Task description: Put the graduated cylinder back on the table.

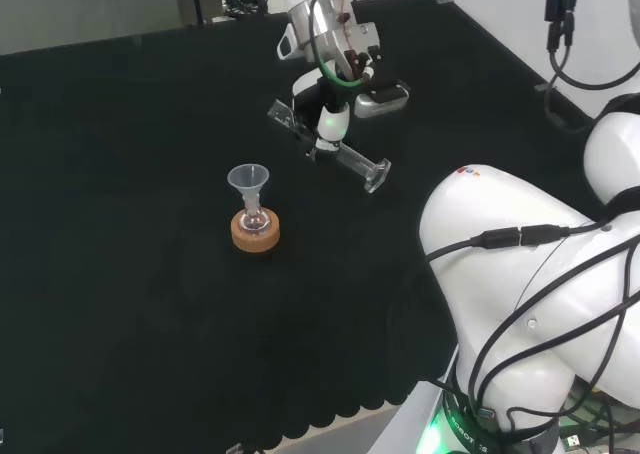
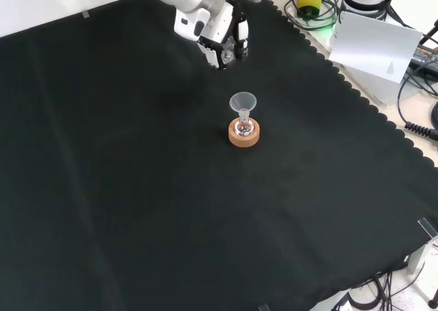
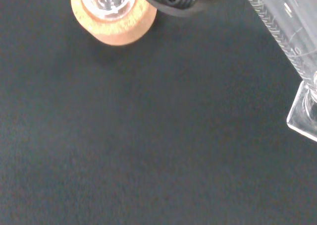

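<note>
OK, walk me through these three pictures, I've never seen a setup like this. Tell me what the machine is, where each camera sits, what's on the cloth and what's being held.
It is one white robot arm with a black and white hand in place of a gripper. The head view looks over the arm from behind; the big white shapes at its right are the arm's own links. The front view faces the arm from the opposite side. The wrist view looks past the palm. On the black cloth stands a small flask in a cork ring, with a clear funnel in its neck. The hand holds a clear graduated cylinder, roughly sideways above the cloth.
</note>
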